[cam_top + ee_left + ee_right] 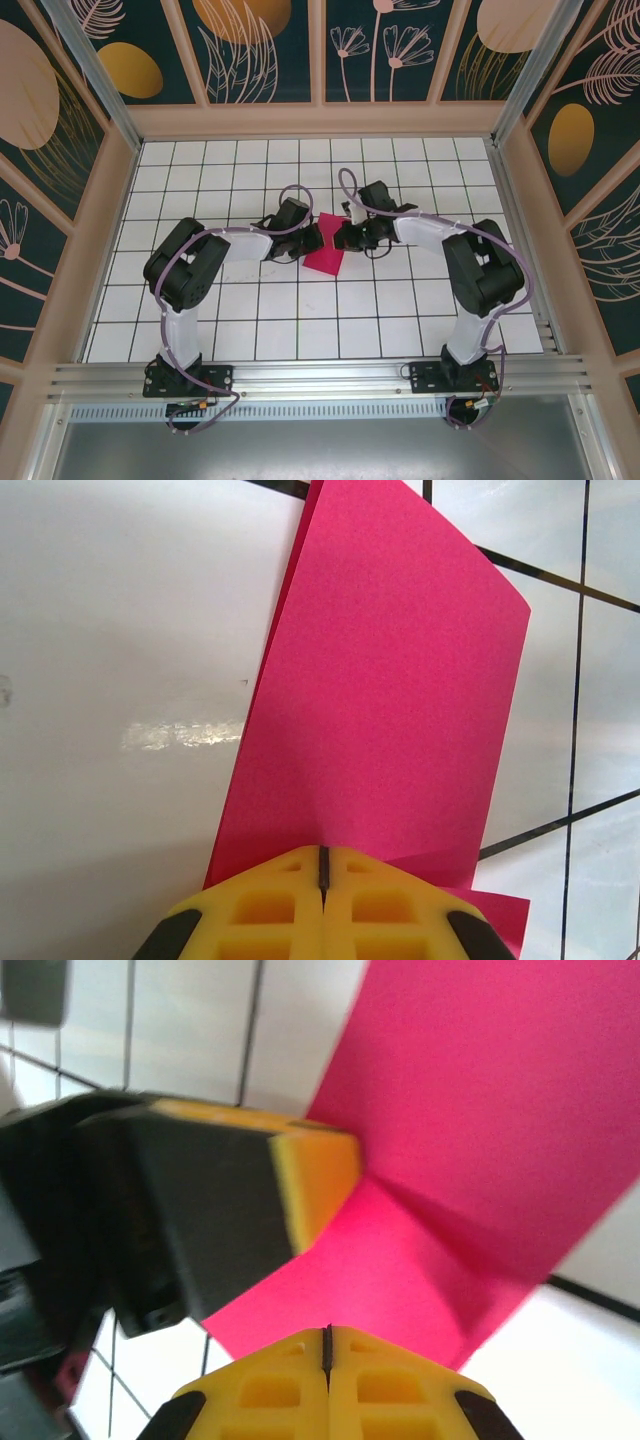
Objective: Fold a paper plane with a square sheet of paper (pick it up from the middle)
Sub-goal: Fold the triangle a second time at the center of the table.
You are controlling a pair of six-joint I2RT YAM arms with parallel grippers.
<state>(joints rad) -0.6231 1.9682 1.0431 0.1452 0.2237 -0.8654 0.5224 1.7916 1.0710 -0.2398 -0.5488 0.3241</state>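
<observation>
Two layers showed in the thin matte magenta-pink paper sheet [390, 700], smooth and curled; left gripper [323, 858] and right gripper [327, 1335] pinched it, yellow fingers [265, 910] closed.

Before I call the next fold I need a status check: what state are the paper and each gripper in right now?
square sheet of paper: doubled over into two loose layers, not a plane yet, pinched from two sides.
left gripper: shut, fingertips together on the paper's edge.
right gripper: shut, pinching the paper close to the left gripper.
</observation>
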